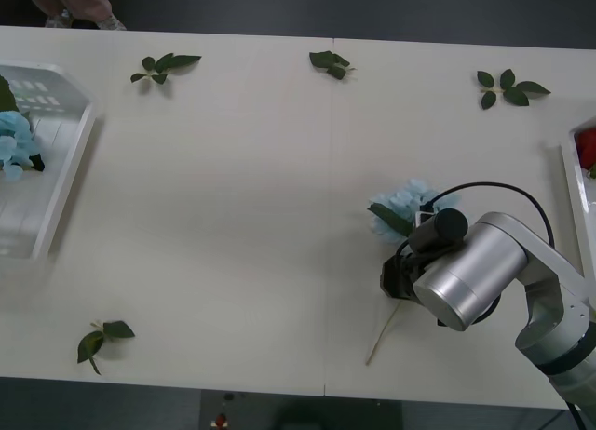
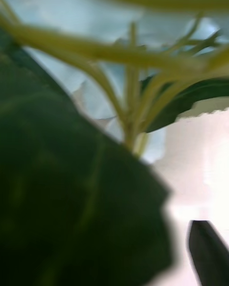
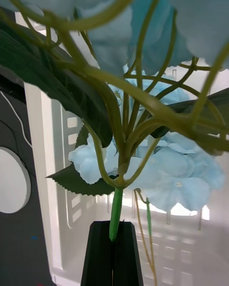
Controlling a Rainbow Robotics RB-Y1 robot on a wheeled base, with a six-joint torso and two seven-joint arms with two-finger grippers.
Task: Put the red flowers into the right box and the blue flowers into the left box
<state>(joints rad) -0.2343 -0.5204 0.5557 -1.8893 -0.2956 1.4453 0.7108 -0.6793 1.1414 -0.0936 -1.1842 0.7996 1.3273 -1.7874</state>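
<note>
Right gripper (image 1: 399, 279) sits low over a blue flower (image 1: 407, 209) on the table (image 1: 233, 216), well right of the left box (image 1: 65, 179); can't tell how wide its fingers are. Left gripper (image 3: 113, 252) pinches another blue flower's stem (image 3: 115, 212) over the left box (a blue flower (image 1: 14, 146) lies inside). Red flowers (image 1: 586, 147) are in the right box (image 1: 570, 174), far across the table from the left box.

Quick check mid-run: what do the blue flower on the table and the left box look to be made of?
Blue flower: probably fabric petals, matte and crinkled, on a smooth, likely plastic stem. Left box: likely moulded plastic, white and slightly translucent, with slotted sides.
</note>
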